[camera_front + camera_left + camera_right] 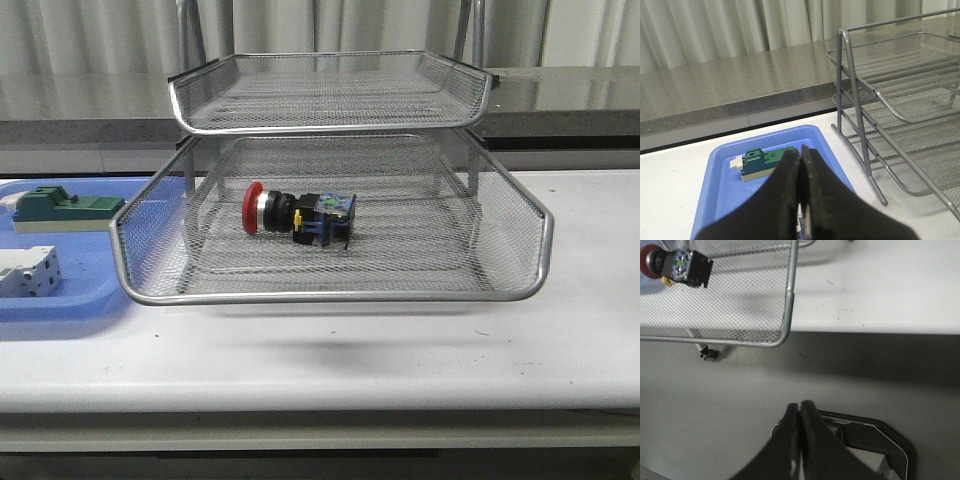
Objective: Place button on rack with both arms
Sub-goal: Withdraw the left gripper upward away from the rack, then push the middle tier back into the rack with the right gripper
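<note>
Nearest in the front view, the white table (400, 355), bare along its front edge. Just behind that edge, the pulled-out lower tray of the rack (330, 296), and lying on its side on that tray's mesh, the button (297, 217), red head toward the left, blue-yellow block toward the right, touched by neither hand. At the left, beside the rack, a blue tray (60, 300) carrying a white terminal block (28, 271) nearer and a green block (68, 208) farther back. Above the button, the rack's upper tier, set farther back. Beyond, a grey ledge and pale curtains. Left hand (801, 160) pressed together, fingers touching, held high and pointing nearly level toward the blue tray, short of it. Right hand (799, 412) likewise pressed together, holding nothing, off the table's edge above the floor, well apart from the button.
</note>
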You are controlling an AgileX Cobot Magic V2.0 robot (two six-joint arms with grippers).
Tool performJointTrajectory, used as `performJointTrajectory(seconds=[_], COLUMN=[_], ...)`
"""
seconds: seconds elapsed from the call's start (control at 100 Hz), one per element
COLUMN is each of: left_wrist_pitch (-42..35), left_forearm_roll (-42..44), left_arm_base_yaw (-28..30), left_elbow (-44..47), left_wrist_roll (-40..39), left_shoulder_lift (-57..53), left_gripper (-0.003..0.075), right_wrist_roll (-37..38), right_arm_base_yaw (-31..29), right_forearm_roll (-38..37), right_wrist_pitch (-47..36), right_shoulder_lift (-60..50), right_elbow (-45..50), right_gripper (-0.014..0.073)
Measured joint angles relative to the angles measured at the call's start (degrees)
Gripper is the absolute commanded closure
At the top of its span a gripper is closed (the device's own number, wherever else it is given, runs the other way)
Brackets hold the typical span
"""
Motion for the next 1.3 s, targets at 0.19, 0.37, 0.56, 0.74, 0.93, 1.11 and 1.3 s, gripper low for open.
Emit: performJointTrajectory(seconds=[0.19, 0.37, 0.56, 0.74, 0.93, 1.11, 1.3], left_wrist_pitch=[0.00, 0.00, 0.00, 0.00, 0.00, 0.00, 0.00], left_forearm_roll=[0.00, 0.00, 0.00, 0.00, 0.00, 0.00, 0.00], left_arm_base_yaw=[0.00, 0.00, 0.00, 0.00, 0.00, 0.00, 0.00], left_elbow=[0.00, 0.00, 0.00, 0.00, 0.00, 0.00, 0.00], left_wrist_roll=[0.00, 0.00, 0.00, 0.00, 0.00, 0.00, 0.00], left_shoulder_lift=[0.00, 0.00, 0.00, 0.00, 0.00, 0.00, 0.00], left_gripper=[0.0741, 0.0741, 0.0741, 0.0741, 0.0741, 0.0741, 0.0741], right_wrist_roll=[-1.94, -2.28, -2.36, -2.36, -2.36, -2.36, -2.36], right_arm_base_yaw=[3.74, 12.06, 21.39, 27.07, 30.55, 32.15, 32.15], right_forearm_roll=[0.83, 1.17, 1.36, 1.64, 1.68, 1.77, 1.90], right_wrist_pitch=[-2.17, -7.21, -13.70, -19.91, -25.95, -31.08, -35.46], right_shoulder_lift=[6.36, 12.36, 19.18, 24.59, 28.47, 30.90, 32.01], right_elbow=[0.11, 0.91, 0.91, 0.91, 0.91, 0.91, 0.91], right_gripper=[0.0660, 0.0656, 0.0651, 0.0651, 0.0651, 0.0651, 0.0651])
